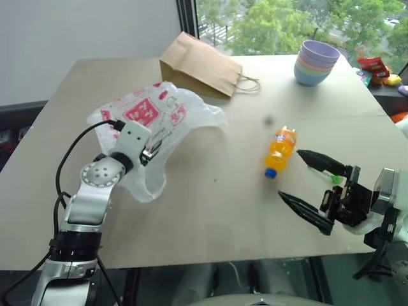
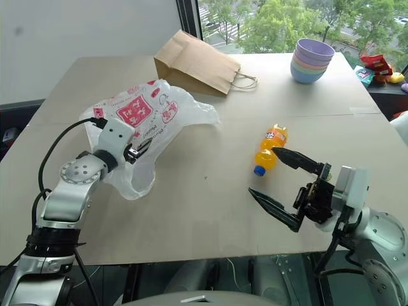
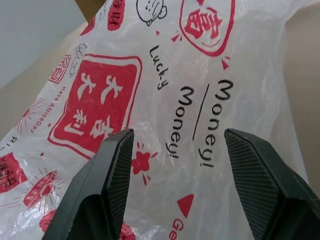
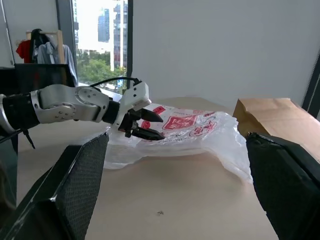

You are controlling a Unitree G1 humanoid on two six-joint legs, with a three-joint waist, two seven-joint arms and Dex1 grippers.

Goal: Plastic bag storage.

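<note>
The plastic bag (image 1: pixel 185 111), crinkly translucent white with red printed squares and lettering, lies spread on the left half of the table. My left gripper (image 1: pixel 150 150) is over the bag's middle, open, its two black fingers (image 3: pixel 107 185) apart with the printed film (image 3: pixel 200 100) just beyond them. The right wrist view shows that same gripper (image 4: pixel 146 126) low over the bag (image 4: pixel 200 125). My right gripper (image 1: pixel 290 173) is raised near the table's front right, wide open and holding nothing, pointing left toward the bag.
An orange soda bottle (image 1: pixel 280 150) lies on its side just beyond my right gripper. A brown paper bag (image 1: pixel 201 64) with string handles lies at the back, and a stack of pastel bowls (image 1: pixel 317 62) stands at the back right. The table (image 1: pixel 210 210) is beige.
</note>
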